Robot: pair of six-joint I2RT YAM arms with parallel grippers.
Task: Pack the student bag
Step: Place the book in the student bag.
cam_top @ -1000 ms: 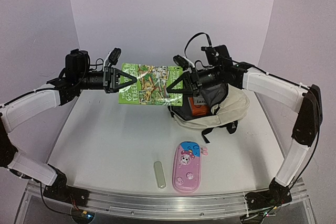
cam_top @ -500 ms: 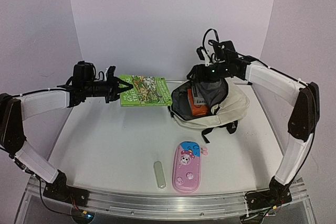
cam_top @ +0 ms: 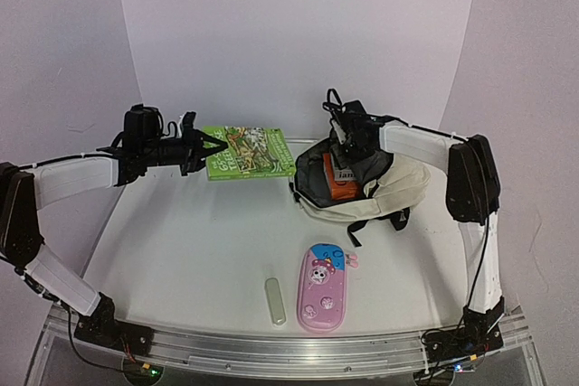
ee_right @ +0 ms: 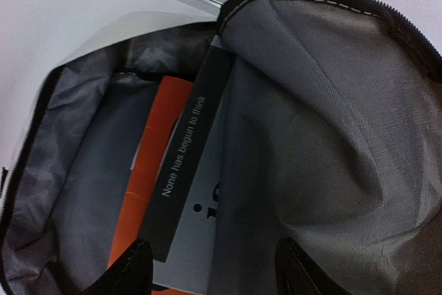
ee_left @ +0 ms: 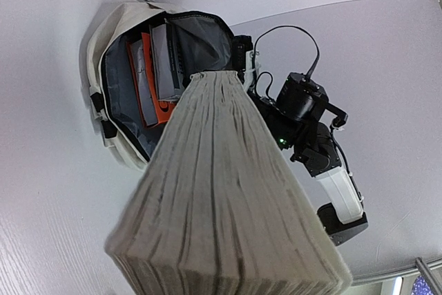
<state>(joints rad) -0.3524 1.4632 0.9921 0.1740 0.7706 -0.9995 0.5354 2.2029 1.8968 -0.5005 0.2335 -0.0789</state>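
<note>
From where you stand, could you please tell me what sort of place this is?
Probably a robot lab's test cell: two arms bolted to a rail at the edge of a white table, plain lilac walls around it, and school props: a student bag, green book and pink pencil case.

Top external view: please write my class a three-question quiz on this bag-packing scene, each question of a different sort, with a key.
1. True or false: the student bag is zipped shut.
2. What does the left gripper hold? A) a water bottle B) the green book C) nothing
3. Fill in: the gripper with open jaws at the bag's mouth is the ____ gripper.

Key:
1. False: its mouth gapes open.
2. B.
3. Right: the right gripper has nothing between its fingers.
</note>
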